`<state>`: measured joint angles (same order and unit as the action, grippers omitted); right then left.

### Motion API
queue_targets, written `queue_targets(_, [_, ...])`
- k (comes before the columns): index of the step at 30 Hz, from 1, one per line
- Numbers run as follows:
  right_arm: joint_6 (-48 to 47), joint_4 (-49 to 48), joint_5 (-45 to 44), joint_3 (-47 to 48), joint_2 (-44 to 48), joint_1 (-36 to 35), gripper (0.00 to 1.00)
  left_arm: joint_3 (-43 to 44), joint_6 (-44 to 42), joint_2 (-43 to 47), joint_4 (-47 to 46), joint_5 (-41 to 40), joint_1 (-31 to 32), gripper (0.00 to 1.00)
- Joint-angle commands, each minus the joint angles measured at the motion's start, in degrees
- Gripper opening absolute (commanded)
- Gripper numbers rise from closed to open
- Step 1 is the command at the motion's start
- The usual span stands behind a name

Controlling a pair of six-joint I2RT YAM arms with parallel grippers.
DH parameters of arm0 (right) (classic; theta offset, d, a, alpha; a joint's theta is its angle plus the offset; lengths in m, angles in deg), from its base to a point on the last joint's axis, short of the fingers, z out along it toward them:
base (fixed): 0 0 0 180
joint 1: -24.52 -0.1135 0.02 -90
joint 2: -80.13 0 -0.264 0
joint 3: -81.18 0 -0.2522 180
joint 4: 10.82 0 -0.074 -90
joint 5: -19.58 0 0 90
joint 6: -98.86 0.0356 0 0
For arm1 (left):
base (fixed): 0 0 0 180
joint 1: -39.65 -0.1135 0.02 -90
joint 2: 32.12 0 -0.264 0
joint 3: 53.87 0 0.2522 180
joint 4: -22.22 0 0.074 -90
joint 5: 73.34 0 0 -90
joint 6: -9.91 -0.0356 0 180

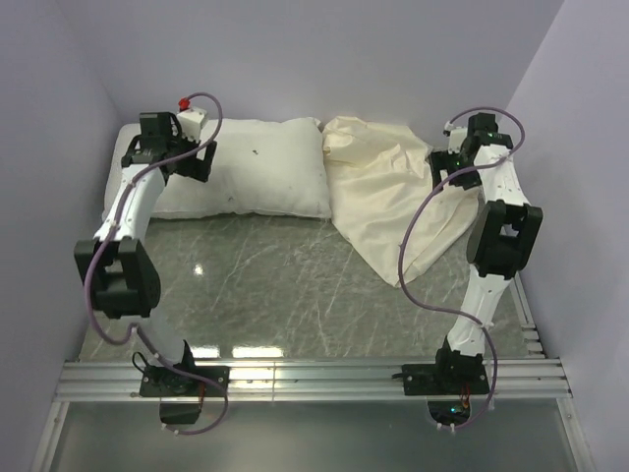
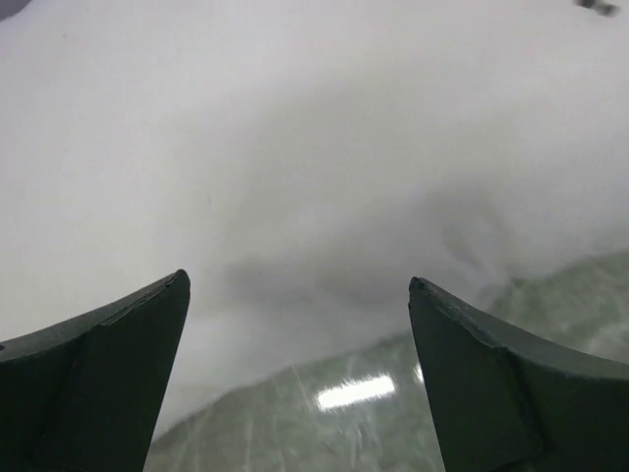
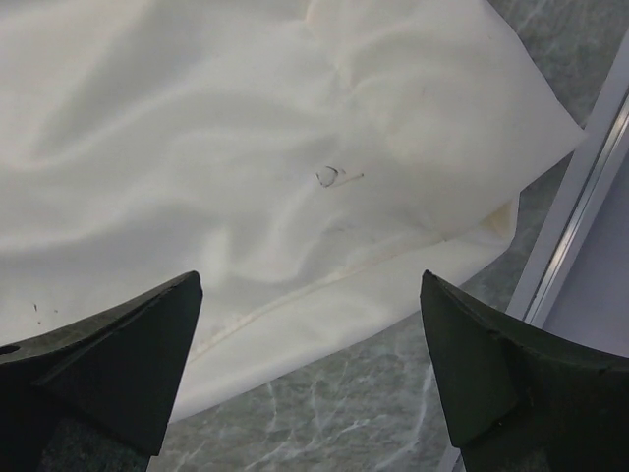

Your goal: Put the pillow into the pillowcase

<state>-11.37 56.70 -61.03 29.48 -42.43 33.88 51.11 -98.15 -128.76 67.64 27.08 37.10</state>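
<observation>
Both spread wide, empty: left claw [image 2: 298,278] over pillow [image 2: 295,138], right claw [image 3: 311,275] over pillowcase [image 3: 226,128].

A glossy green marbled table [image 1: 275,285] with a metal rail [image 1: 314,379] along its near edge.
</observation>
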Motion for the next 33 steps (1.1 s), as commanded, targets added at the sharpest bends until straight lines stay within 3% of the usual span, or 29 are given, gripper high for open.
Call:
queue_targets(1, [-0.42, -0.67, 0.11, -2.99, 4.35, -0.67, 0.99, 3.87, -3.47, -7.82, -8.62, -4.7, -0.88, 0.99])
queue_targets(5, [-0.6, -2.6, -0.6, -4.77, 3.13, 0.48, 0.99, 8.7, -2.33, -17.51, -9.69, -8.2, -3.51, 0.98])
queue_targets(6, [-0.6, -2.6, -0.77, -4.5, 2.34, 1.26, 0.99, 10.71, -2.06, -19.18, -9.34, -9.52, -4.3, 0.94])
queue_targets(9, [-0.69, -1.47, -1.65, -2.4, -1.27, 2.14, 0.99, 11.53, -0.74, -22.36, -6.71, -12.26, -7.54, 0.65])
queue_targets(12, [-1.48, -0.85, -2.62, -1.51, -3.91, 2.32, 0.96, 7.42, 0.48, -20.0, -6.52, -11.56, -11.58, 0.45])
queue_targets(14, [-1.57, 0.02, -2.36, -1.43, -5.13, 2.32, 0.91, 5.56, 0.66, -17.45, -5.13, -12.95, -13.27, 0.19])
queue_targets(15, [-1.66, 0.47, -2.01, -1.77, -5.49, 2.24, 0.87, 3.55, 0.66, -15.53, -4.86, -13.4, -14.75, 0.02])
queue_targets(16, [-1.66, 0.99, -1.74, -1.86, -5.75, 2.24, 0.8, 2.4, 0.75, -14.55, -4.51, -13.84, -15.46, 0.0])
queue_targets(18, [-2.44, 3.01, -1.39, -2.48, -6.81, 2.24, 0.7, -1.37, 1.19, -12.35, -4.33, -14.2, -16.87, 0.0])
queue_targets(19, [-2.88, 3.98, -1.13, -3.09, -7.33, 2.06, 0.58, -2.0, 1.02, -10.6, -3.46, -13.5, -17.14, 0.04])
queue_targets(20, [-3.5, 6.42, -0.6, -3.53, -7.51, 2.06, 0.52, -2.62, 0.93, -9.63, -0.66, -11.05, -17.23, 0.09])
queue_targets(21, [-4.98, 7.84, 0.71, -3.97, -7.6, 2.15, 0.46, -2.89, 0.93, -7.44, 0.41, -9.38, -17.32, 0.26])
queue_targets(22, [-5.6, 9.16, 1.24, -5.28, -7.6, 2.15, 0.3, -3.24, 0.75, -6.12, 1.38, -7.01, -17.32, 0.39])
queue_targets(25, [-8.24, 12.94, 3.52, -9.75, -5.77, 2.15, 0.0, -2.81, 0.84, -1.29, 5.68, 4.85, -17.05, 0.73])
queue_targets(27, [-10.52, 15.23, 6.5, -12.75, -3.31, 2.06, 0.0, -0.01, 1.71, 0.22, 8.23, 12.12, -16.18, 0.77])
queue_targets(30, [-15.95, 20.93, 19.14, -18.11, 3.8, 1.53, 0.0, 1.25, 0.49, 3.98, 13.95, 20.23, -12.77, 0.79])
queue_targets(31, [-17.64, 22.78, 24.4, -19.52, 7.39, 1.18, 0.0, 0.28, 0.14, 5.31, 13.78, 20.87, -11.27, 0.8])
queue_targets(33, [-14.44, 21.58, 25.15, -19.45, 10.92, 1.61, 0.05, -4.28, -1.0, 9.69, 12.82, 20.7, -4.62, 0.83])
